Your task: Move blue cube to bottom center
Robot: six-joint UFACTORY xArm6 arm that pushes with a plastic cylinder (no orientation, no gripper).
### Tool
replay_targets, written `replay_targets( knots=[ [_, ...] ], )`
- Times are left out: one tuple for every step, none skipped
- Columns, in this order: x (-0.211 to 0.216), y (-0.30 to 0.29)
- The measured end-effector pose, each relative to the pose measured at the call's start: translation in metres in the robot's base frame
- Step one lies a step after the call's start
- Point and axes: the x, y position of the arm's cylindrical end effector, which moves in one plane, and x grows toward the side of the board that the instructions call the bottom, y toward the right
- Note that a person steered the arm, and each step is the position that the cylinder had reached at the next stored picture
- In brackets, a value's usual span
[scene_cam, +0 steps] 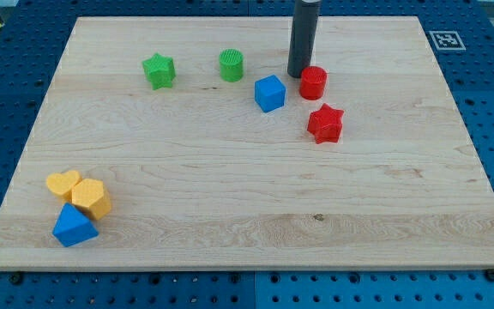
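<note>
Pale wooden board (230,197) lay on a blue perforated table. My tip (298,75) stood near the view's top, and it carries no pincer, so no jaw state could be told. Just to its lower left sat the blue cube (269,93); the red cylinder (313,82) was touching or nearly touching its right side. Below that was the red star block (325,123).
</note>
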Motion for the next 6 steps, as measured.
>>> replay_targets(
  knots=[
    [0.012,-0.023],
    [0.026,-0.047],
    [0.047,-0.056],
    [0.070,-0.080],
    [0.095,-0.092],
    [0.123,-0.092]
  ],
)
